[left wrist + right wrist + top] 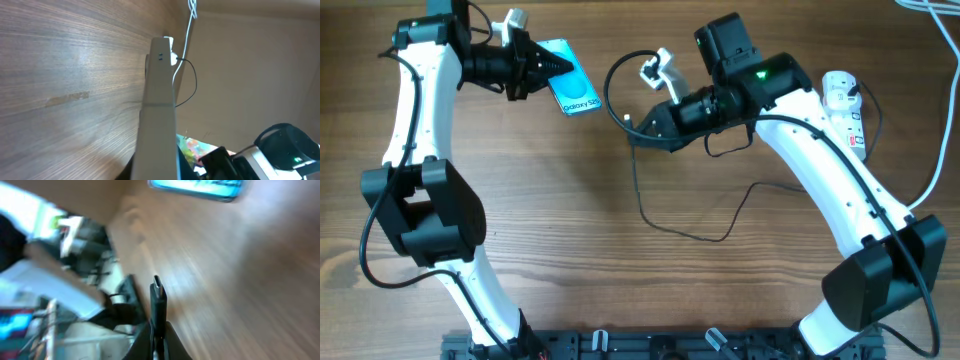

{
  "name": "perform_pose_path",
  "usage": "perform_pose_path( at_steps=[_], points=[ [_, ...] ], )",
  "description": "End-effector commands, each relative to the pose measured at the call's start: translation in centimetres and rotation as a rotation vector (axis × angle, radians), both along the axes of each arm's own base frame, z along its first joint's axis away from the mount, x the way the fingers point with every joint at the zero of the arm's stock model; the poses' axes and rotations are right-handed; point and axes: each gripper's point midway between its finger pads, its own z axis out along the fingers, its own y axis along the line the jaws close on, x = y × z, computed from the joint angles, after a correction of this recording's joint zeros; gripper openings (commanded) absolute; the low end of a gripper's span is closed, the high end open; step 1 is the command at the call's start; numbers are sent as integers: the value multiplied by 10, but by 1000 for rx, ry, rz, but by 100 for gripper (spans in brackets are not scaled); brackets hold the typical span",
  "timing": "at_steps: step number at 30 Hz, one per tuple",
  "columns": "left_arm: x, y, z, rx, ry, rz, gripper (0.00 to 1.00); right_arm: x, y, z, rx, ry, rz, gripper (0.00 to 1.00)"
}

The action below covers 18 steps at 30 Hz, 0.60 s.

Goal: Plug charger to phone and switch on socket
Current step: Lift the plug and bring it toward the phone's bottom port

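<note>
While the left hand (548, 68) pinches the phone (578, 92) at the far side of the bench (570, 250) and the right hand (159, 336) pinches the charger (158, 297) tip, apart from it, the plugging step seems in hand, and next the tip must align with the phone's port.

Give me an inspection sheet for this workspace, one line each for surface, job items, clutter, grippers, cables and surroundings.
Surface: wooden table, brown grain.
Job's things: phone at the far left, cyan screen facing up; charger plug apart from the phone, not yet plugged in; socket at the far right, partly behind the right arm.
Clutter: nothing seen.
Grippers: left gripper shut on the phone's edge; right gripper shut on the charger, plug tip sticking out.
Cables: the charger's thin black cable trails loosely across the table; white lead runs from the socket off the table.
Surroundings: plain beige area beyond the table edge.
</note>
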Motion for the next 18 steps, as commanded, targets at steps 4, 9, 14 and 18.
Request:
perform_pose_path(
  at_steps=[4, 9, 14, 18],
  points=[
    [-11, -21, 37, -112, -262, -142, 4, -35, 10, -12, 276, 167, 124, 5],
    [-20, -43, 49, -193, -278, -193, 4, -25, 22, -16, 290, 215, 77, 5],
    [-27, -60, 64, -273, -351, -248, 4, -20, 25, -13, 291, 224, 59, 4],
    [-28, -60, 63, -270, -375, -257, 4, -17, 25, -11, 297, 223, 51, 4]
  ],
)
